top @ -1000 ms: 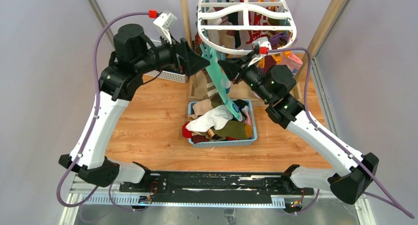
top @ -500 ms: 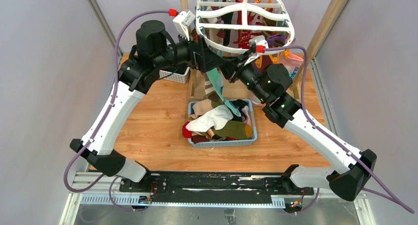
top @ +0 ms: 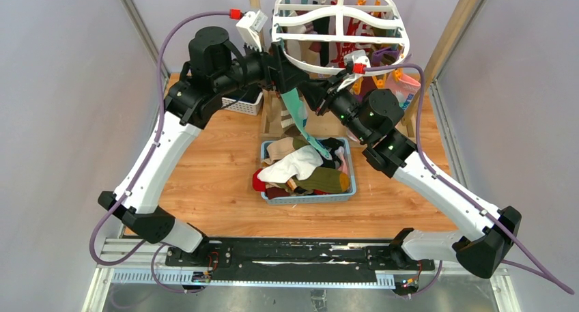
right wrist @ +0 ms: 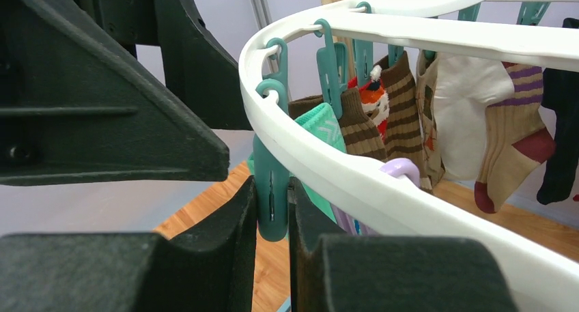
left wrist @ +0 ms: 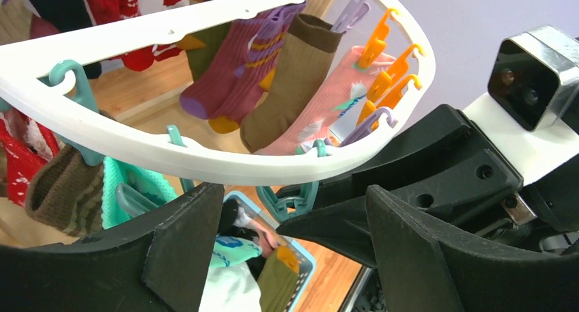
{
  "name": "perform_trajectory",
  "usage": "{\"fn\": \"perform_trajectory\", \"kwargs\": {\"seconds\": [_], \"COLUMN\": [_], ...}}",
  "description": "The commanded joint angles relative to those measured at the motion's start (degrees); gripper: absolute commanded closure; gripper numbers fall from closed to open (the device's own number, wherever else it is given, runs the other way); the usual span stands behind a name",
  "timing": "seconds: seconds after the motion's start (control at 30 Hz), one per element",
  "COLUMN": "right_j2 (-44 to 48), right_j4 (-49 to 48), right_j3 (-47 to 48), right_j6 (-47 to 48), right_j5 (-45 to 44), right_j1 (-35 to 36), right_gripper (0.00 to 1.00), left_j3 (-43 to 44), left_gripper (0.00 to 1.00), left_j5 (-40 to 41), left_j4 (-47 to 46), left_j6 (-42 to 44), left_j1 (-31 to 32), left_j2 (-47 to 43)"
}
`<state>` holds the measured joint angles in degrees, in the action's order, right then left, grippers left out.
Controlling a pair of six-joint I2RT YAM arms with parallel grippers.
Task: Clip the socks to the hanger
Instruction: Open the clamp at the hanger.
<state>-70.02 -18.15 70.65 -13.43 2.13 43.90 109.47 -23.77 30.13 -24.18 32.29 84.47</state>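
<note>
Large white plastic oval ring hanger point(left wrist: 205, 166), hung on the wooden pole rack point(top: 255, 11) at the far side of the table, much of its rim already carrying clipped socks. Beneath it, rectangular blue plastic basket point(top: 307, 198), heaped with loose socks in red, white, olive and pink. Long mint green sock point(top: 295, 109), dangling from under the near-left arc of the ring, long axis close to vertical, toe trailing down to the basket's far edge, cuff up at the rim; whether anything grips the cuff, not discernible. Left gripper point(left wrist: 295, 192), fingers spread wide, level just below the rim and bracketing the clip area, mint cuff showing beside its one finger. Right gripper point(right wrist: 272, 204), fingers pressed together on a teal plastic clothespin point(right wrist: 270, 165) hanging from the rim. Decisive relation, as judged: cuff just beside the pinched clothespin, on the left gripper's side, so left arm the nearer for feeding it in.
</note>
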Motion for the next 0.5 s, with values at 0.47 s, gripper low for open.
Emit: {"fn": "perform_trajectory", "kwargs": {"seconds": [0.47], "right_j2": [-0.12], "right_j4": [-1.01], "right_j3": [1.12], "right_j6": [0.89], "right_j5": [-1.24], "right_j1": [1.53], "right_gripper": [1.0], "left_j3": [-1.15], "left_gripper": [0.3], "left_j5": [-1.42], "left_j4": [-1.66], "left_j6": [-2.94], "left_j1": [1.16], "left_j2": [0.85]}}
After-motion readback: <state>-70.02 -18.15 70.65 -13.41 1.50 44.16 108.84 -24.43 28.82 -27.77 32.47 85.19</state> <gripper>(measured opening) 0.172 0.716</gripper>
